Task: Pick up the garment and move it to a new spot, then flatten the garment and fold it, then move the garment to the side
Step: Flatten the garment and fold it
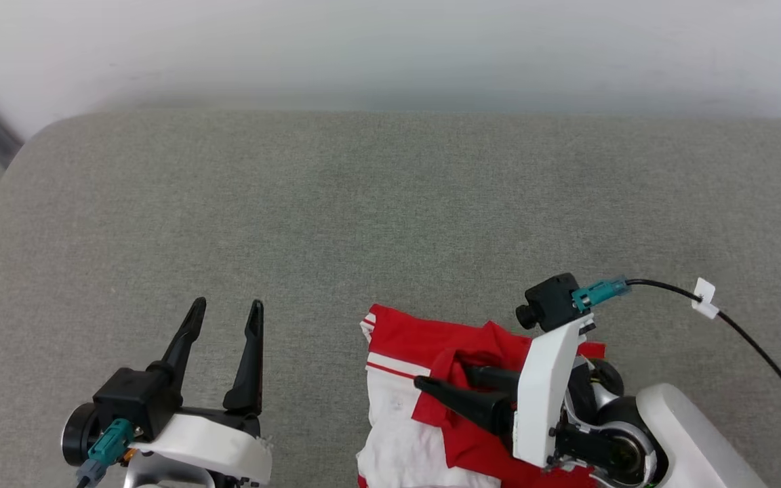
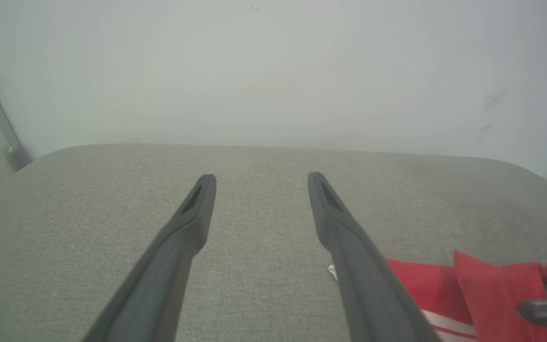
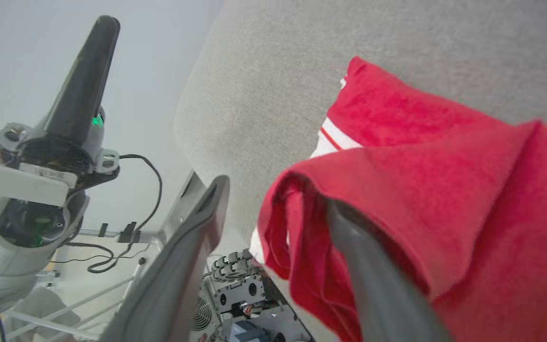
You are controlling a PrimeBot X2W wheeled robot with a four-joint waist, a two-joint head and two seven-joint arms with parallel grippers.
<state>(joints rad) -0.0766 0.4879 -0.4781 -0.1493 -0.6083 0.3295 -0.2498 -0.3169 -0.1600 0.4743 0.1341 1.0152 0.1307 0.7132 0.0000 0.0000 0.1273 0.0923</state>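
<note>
Right pincer (image 1: 445,375) and left pincer (image 1: 228,303) spread; garment (image 1: 417,332) hugs cushion's (image 1: 390,203) near edge, room beyond.

garment (image 1: 404,339) | red and white — striped trim | fairly flat, rumpled flap | grey cushion (image 1: 363,203), near edge

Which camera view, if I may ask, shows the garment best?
The head view: the garment shows red and white panels and its far edge. The right wrist view gives a close red fold; the left wrist view, a red corner.
</note>
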